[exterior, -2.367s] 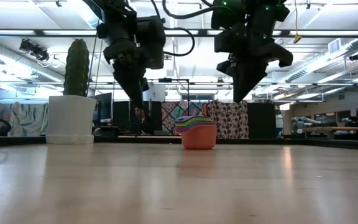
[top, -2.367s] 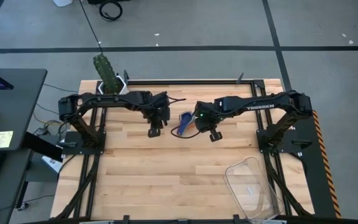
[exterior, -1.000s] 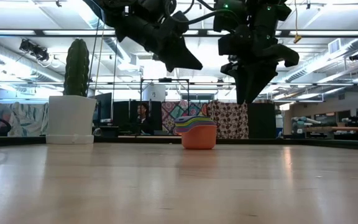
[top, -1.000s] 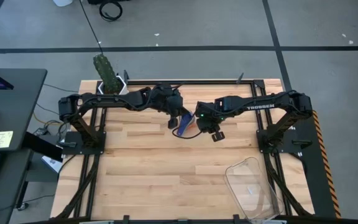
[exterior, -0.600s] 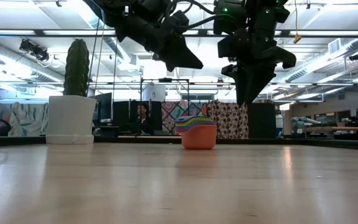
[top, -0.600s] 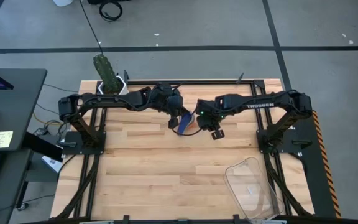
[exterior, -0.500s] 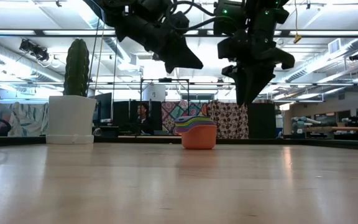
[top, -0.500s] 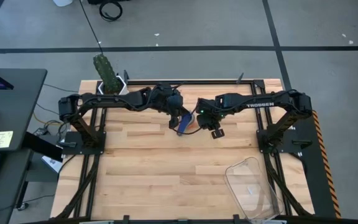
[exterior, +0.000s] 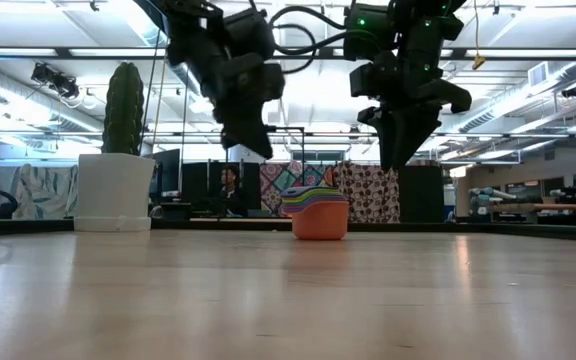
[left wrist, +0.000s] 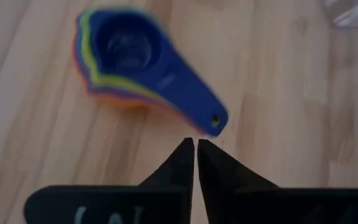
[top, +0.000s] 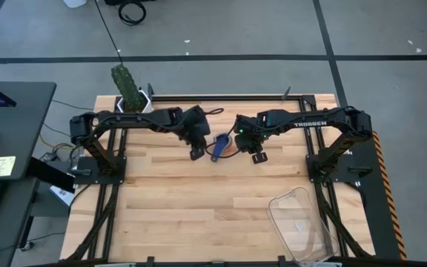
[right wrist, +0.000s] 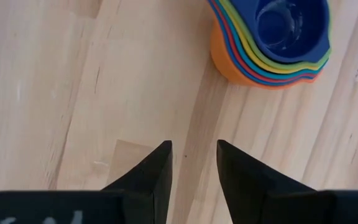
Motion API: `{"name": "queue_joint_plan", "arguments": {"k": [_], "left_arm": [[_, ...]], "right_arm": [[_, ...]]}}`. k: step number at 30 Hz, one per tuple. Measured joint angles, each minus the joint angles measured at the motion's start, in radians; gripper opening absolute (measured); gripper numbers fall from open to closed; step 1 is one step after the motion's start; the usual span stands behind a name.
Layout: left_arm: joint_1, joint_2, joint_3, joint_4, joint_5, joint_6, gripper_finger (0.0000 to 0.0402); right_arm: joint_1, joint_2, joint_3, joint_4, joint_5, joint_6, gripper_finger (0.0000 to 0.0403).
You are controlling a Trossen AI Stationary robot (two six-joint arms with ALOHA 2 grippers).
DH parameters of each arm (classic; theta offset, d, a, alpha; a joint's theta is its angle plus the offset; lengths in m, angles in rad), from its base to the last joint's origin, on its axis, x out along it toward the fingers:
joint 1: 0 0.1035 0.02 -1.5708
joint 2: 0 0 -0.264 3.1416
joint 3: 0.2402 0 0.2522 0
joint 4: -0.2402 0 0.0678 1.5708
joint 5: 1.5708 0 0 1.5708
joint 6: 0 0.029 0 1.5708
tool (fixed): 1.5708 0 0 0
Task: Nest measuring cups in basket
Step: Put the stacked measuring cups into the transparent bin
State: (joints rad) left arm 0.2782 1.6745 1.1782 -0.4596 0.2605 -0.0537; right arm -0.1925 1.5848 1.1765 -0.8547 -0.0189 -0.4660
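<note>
Stack of measuring cups [top: 221,146], already nested, on the table [top: 199,215] between left gripper [top: 196,154], fingers pressed together, and right gripper [top: 259,157], fingers spread; basket [top: 302,222] well apart; next: grasp stack, carry over.

A light wooden tabletop [top: 199,200] of butcher-block planks stands on a grey concrete floor [top: 221,30] crossed by dark tape lines. At its far left corner a tall green cactus [exterior: 123,108] grows in a white pot [exterior: 114,191]. A dark desk [top: 10,130] with a yellow sticky note [top: 2,165] sits beside the table. Seen level across the table, the room is a large open hall with white ceiling beams, long strip lights [exterior: 528,98] and patterned fabric panels [exterior: 363,190] along the back.
</note>
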Motion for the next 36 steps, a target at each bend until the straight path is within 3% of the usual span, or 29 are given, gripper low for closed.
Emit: {"name": "queue_joint_plan", "arguments": {"k": [13, 26, 36], "left_arm": [[0.0, 0.0, 0.0, -0.092, -0.039, -0.042, 0.0117], [-0.001, 0.0, 0.0, -0.055, -0.039, -0.039, 0.0121], [-0.001, 0.0, 0.0, 0.092, -0.039, -0.04, 0.0121]], "right_arm": [[0.0, 0.0, 0.0, 0.001, 0.0, 0.0, 0.013], [0.0, 0.0, 0.0, 0.032, 0.0, 0.0, 0.013], [0.0, 0.0, 0.0, 0.045, 0.0, 0.0, 0.0131]]}}
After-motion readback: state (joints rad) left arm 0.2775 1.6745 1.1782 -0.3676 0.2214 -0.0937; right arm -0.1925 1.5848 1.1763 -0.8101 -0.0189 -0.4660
